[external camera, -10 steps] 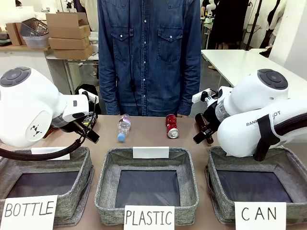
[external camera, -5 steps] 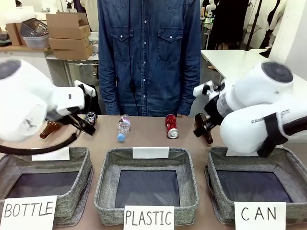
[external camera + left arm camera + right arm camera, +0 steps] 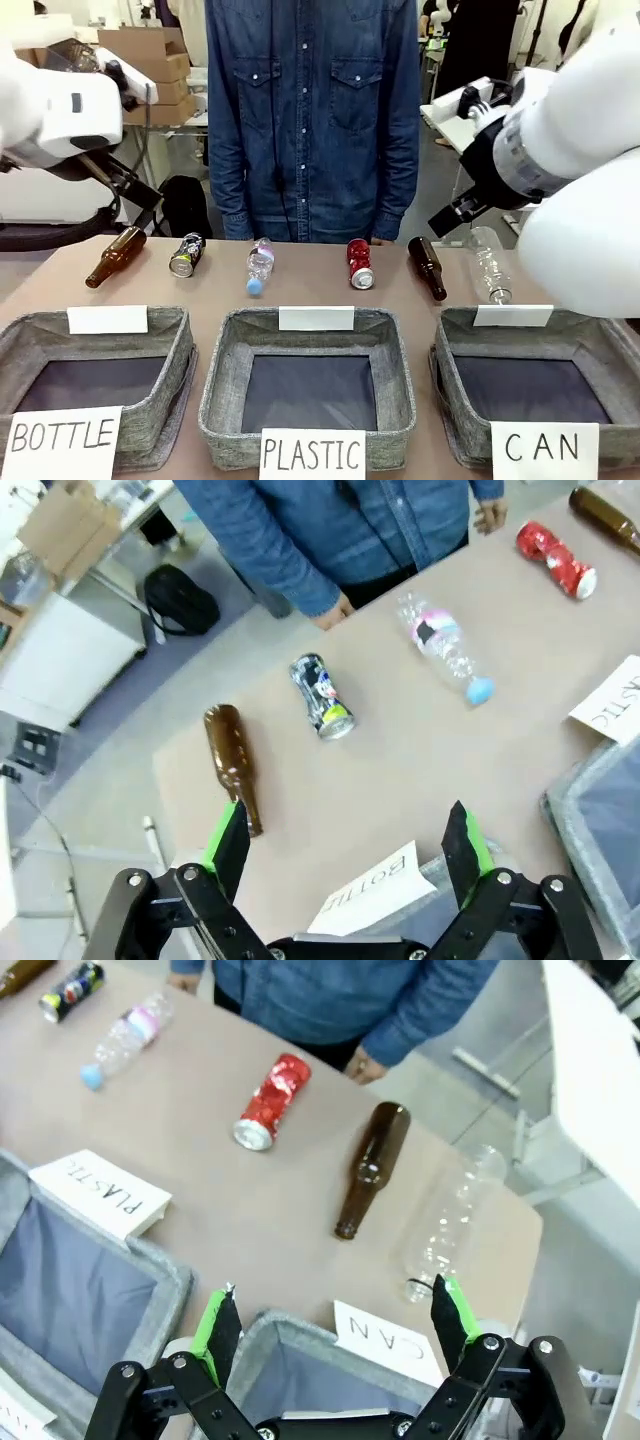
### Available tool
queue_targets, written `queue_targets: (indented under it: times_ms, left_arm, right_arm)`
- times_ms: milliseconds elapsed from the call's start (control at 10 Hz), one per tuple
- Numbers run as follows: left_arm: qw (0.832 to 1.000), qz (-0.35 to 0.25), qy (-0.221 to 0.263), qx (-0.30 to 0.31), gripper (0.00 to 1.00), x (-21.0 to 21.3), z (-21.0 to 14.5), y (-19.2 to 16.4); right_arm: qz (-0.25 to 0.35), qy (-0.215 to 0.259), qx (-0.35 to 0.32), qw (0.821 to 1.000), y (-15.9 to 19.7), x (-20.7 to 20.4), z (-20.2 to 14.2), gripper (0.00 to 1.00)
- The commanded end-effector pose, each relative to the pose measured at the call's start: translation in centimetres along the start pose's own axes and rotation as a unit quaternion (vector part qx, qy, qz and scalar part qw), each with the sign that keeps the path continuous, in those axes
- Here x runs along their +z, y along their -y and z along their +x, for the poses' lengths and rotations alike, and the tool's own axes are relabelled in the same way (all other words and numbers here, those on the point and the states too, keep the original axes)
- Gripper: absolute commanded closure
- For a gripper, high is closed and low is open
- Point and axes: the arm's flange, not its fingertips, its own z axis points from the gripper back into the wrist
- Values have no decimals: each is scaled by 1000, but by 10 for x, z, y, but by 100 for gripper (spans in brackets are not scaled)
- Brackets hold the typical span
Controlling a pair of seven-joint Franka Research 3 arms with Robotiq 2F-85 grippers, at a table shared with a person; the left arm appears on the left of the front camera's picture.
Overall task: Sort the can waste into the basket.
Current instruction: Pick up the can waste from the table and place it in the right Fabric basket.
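Lying by the desk's (image 3: 305,292) far edge, axes pointing nearward, the red can (image 3: 271,1102) was closer to the right fingers (image 3: 218,1328), the black can (image 3: 322,695) to the left fingers (image 3: 228,842); both pairs gaped empty.

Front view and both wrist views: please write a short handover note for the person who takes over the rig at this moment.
Left gripper: open, empty, raised above the table.
Right gripper: open, empty, raised near the CAN basket.
Red can: on its side, far part of the table, right of middle.
Black can: on its side, far left part.
Done: nothing; the CAN basket looks empty.
Left: both cans go into the CAN basket.
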Motion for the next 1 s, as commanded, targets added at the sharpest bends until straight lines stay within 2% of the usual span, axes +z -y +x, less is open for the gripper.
queue_targets:
  times_ms: [0, 100, 200, 300, 400, 500, 600, 700, 800, 900]
  left_arm:
    - [1000, 11, 16, -6, 0, 19, 6, 2]
    - [992, -108, -20, -59, 0, 14, 37, 27]
    - [964, -236, -86, -87, 0, 22, 38, 24]
    - [937, -322, -104, -89, 0, 25, 31, 14]
    - [891, -434, -103, -80, 0, 25, 17, -3]
    - [882, -457, -109, -28, 0, 20, 3, -18]
    - [866, -494, -83, 20, 0, 16, -10, -29]
    - [840, -536, -35, 78, 0, 10, -23, -41]
    - [815, -557, 24, 155, 0, 5, -40, -57]
    - [783, -567, 103, 234, 0, 3, -59, -73]
  right_arm:
    - [-9, 11, 3, 1000, -2, 15, 2, 0]
    - [36, 9, -2, 999, -1, 10, 3, 0]
    - [113, 11, -25, 993, 9, 19, 1, 0]
    - [224, 13, -102, 969, 26, 31, -2, 0]
    - [295, 14, -199, 935, 48, 41, -7, 0]
    - [334, 24, -263, 905, 68, 50, -19, 0]
    - [373, 47, -304, 875, 87, 57, -33, 0]
    - [411, 61, -336, 845, 107, 59, -50, 0]
    - [421, 69, -366, 827, 125, 57, -66, 0]
    - [428, 77, -397, 808, 145, 49, -83, 0]
